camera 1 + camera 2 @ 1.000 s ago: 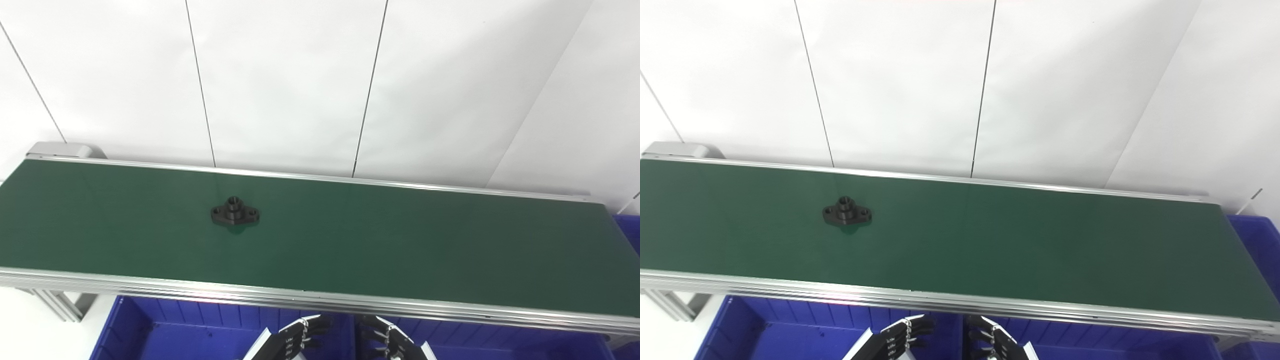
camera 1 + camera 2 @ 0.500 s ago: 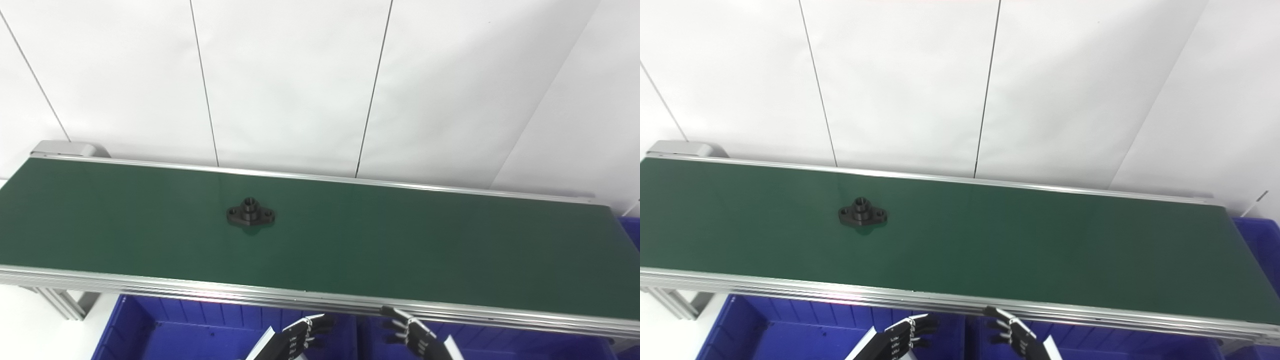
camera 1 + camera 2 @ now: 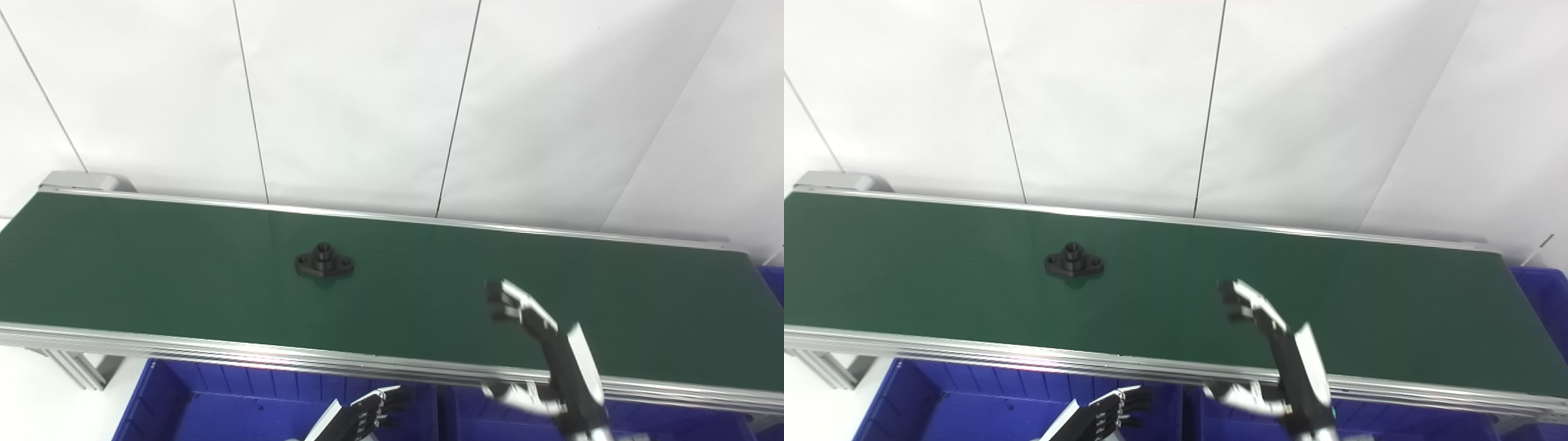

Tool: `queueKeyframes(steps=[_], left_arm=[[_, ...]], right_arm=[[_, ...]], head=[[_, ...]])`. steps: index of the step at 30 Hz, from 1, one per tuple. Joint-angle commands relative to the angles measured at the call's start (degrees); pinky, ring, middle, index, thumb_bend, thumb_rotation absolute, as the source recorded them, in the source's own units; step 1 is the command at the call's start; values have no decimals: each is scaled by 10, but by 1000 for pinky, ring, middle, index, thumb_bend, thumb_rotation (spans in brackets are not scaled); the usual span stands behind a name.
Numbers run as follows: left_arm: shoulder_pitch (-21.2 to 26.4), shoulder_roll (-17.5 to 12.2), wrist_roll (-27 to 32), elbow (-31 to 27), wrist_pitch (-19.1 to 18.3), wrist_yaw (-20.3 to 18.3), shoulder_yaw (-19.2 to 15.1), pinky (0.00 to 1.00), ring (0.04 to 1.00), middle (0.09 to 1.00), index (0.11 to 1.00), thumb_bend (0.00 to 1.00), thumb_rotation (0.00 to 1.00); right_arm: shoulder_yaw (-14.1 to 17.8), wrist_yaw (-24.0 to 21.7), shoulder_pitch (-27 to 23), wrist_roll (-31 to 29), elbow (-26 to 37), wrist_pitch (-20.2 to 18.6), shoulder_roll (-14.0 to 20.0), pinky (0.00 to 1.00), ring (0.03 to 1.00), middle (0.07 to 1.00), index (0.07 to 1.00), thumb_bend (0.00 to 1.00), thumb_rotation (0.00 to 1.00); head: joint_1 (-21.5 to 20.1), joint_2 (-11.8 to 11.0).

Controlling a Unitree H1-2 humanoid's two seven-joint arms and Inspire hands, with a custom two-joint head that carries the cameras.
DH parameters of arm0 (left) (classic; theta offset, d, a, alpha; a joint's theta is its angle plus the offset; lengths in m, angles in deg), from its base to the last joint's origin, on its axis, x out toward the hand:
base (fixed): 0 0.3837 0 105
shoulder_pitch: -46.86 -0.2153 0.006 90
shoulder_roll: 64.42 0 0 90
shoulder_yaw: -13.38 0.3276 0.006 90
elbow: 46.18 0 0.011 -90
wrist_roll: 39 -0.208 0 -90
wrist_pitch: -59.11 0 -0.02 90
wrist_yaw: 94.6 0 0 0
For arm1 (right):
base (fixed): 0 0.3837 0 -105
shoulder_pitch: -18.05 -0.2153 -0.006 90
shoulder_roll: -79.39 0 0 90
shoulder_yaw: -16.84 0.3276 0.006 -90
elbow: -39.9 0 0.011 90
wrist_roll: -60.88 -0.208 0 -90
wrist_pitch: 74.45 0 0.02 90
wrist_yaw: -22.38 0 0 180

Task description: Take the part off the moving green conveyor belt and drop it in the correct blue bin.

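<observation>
A small black flanged part [image 3: 324, 264] with a raised hub lies on the green conveyor belt [image 3: 153, 269], left of its middle. My right hand [image 3: 539, 343] is raised over the belt's near half, open, fingers curled forward and thumb spread low, well to the right of the part and holding nothing. My left hand [image 3: 367, 415] stays low at the bottom edge over the blue bins [image 3: 202, 404], open with fingers apart and nothing in it.
Aluminium rails [image 3: 245, 355] run along the belt's near and far sides. A divider [image 3: 436, 404] separates two blue bins below the near rail. Another blue bin [image 3: 1540, 294] sits past the belt's right end. White wall panels stand behind.
My right hand has risen from below the near rail to over the belt. The part has travelled rightward along the belt. The left hand has barely moved.
</observation>
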Motion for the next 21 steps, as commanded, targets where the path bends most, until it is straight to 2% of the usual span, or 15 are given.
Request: queueKeyframes(steps=[1,4,7,11,16,20,21], left_arm=[[11,10,5,-7,21,2,1,756,852,864,815,850,530],[13,12,12,-4,24,-2,0,758,852,859,810,838,517],[16,14,15,-1,25,-2,0,758,849,857,805,835,510],[20,17,20,2,22,-4,1,766,856,864,804,842,508],[21,19,17,2,21,-2,1,768,862,864,802,844,511],[20,20,9,1,27,2,2,766,861,860,804,838,517],[19,20,8,-1,25,3,2,769,861,860,804,844,521]], right_arm=[[12,7,-24,11,5,-11,-6,684,800,865,831,838,658],[22,2,-60,36,-1,-47,-13,676,795,869,841,850,582],[23,-3,-102,67,-10,-87,-16,694,798,865,843,861,552],[13,-8,-151,126,-25,-142,-14,707,808,871,844,875,599],[-1,-8,-219,182,-70,-180,-7,722,831,867,843,889,616],[-13,0,-255,212,-111,-190,-3,699,814,848,833,910,642],[-25,-1,-269,233,-125,-193,2,700,818,846,837,907,636]], head=[[0,0],[-1,-1],[-2,-2],[-1,-4],[1,-5],[3,-4],[3,-4]])
